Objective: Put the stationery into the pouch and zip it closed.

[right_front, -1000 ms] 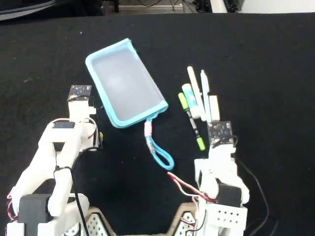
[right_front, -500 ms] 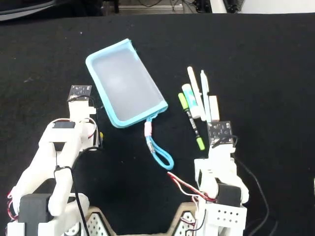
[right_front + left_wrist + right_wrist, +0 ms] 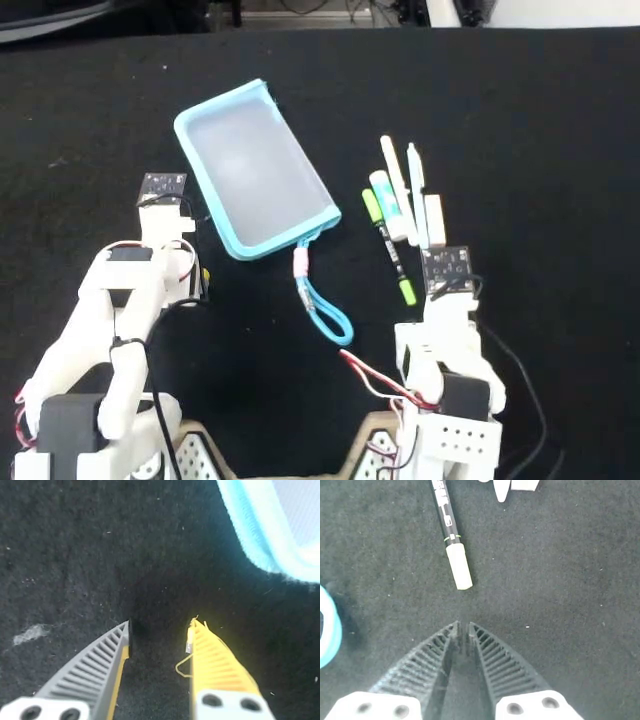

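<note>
- Starting out, I judge: pouch (image 3: 255, 170) near the middle of the tabletop (image 3: 540, 110), pens (image 3: 402, 195) just beside it toward the right edge, none packed.
- Left gripper (image 3: 157, 630) spread beside the pouch; right gripper (image 3: 463, 629) pressed together near the marker (image 3: 451, 545).
- Next: right jaws must part over it.

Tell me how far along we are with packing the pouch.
Nothing is done yet. The stationery all lies on the table beside the pouch. Nothing is in hand: the left tool is open and empty, and the right tool is shut on nothing. Loading and zipping remain.
</note>
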`<action>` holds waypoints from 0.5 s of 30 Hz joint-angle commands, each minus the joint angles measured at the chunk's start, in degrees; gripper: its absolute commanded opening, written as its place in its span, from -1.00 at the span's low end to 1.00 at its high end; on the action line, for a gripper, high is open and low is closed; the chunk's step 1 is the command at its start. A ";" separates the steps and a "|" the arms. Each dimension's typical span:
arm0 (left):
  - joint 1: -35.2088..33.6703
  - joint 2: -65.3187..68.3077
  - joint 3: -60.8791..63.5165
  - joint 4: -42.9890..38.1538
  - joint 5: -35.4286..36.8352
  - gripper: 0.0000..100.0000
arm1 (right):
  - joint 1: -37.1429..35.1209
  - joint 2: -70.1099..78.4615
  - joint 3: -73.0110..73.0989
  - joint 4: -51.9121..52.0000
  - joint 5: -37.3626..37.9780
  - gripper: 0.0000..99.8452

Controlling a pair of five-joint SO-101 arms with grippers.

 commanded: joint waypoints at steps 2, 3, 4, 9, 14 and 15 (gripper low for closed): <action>0.84 -0.79 -0.31 -0.18 0.44 -0.62 | 0.53 -5.49 0.22 -0.18 -0.35 -0.96; 0.75 -0.88 -0.31 -0.18 0.44 -0.62 | 0.53 -5.49 0.22 -0.18 -0.35 -0.96; 0.75 -0.97 -0.31 -0.18 0.44 -0.62 | 0.53 -5.49 0.22 -0.18 -0.35 -0.96; 0.92 -2.02 -0.22 0.09 0.53 -0.62 | 0.53 -5.49 0.22 -0.18 -0.35 -0.96; 0.92 -13.19 4.44 1.23 0.53 -0.62 | 0.09 -5.49 0.22 -0.18 -0.44 -0.95; 0.92 -16.35 5.85 1.23 0.53 -0.62 | 0.09 -5.49 0.22 -0.18 -0.44 -0.95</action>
